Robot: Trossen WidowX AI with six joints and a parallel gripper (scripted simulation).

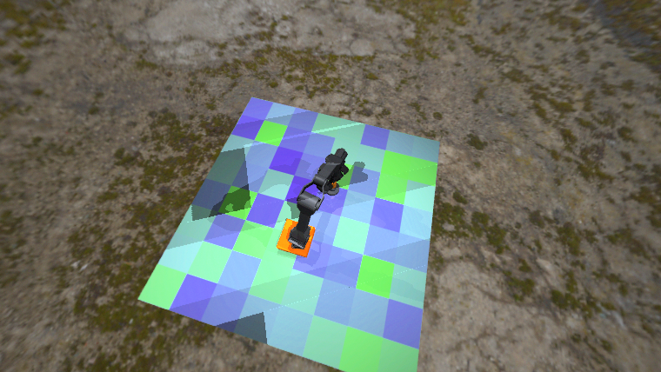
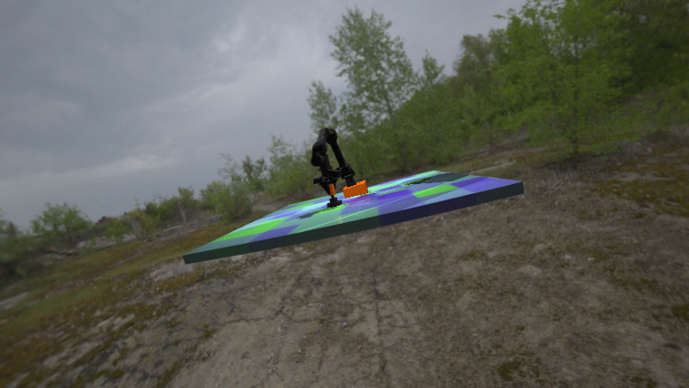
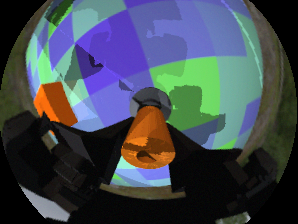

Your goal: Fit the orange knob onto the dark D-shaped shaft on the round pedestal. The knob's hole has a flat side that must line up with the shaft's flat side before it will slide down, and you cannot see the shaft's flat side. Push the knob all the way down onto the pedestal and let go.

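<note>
The orange knob [image 1: 333, 185] [image 2: 332, 189] [image 3: 149, 131] is a tapered piece with its wide end toward the wrist camera. My gripper [image 3: 149, 122] is shut on it, one dark finger on each side. The round grey pedestal [image 1: 332, 191] [image 2: 334, 204] [image 3: 135, 104] stands directly below the knob. In the wrist view the knob's narrow end overlaps the pedestal's middle, with a dark part just behind it. In the exterior view something dark shows between knob and pedestal. The knob is not seen flush on the pedestal. Its hole's flat side and the shaft's flat side are hidden.
The arm's orange base block [image 1: 283, 239] [image 2: 354, 189] [image 3: 56, 104] stands on the checkered board [image 1: 379, 277] [image 2: 289, 236], a short way from the pedestal. Dark shadows lie across the board. The arm bends over between base and pedestal.
</note>
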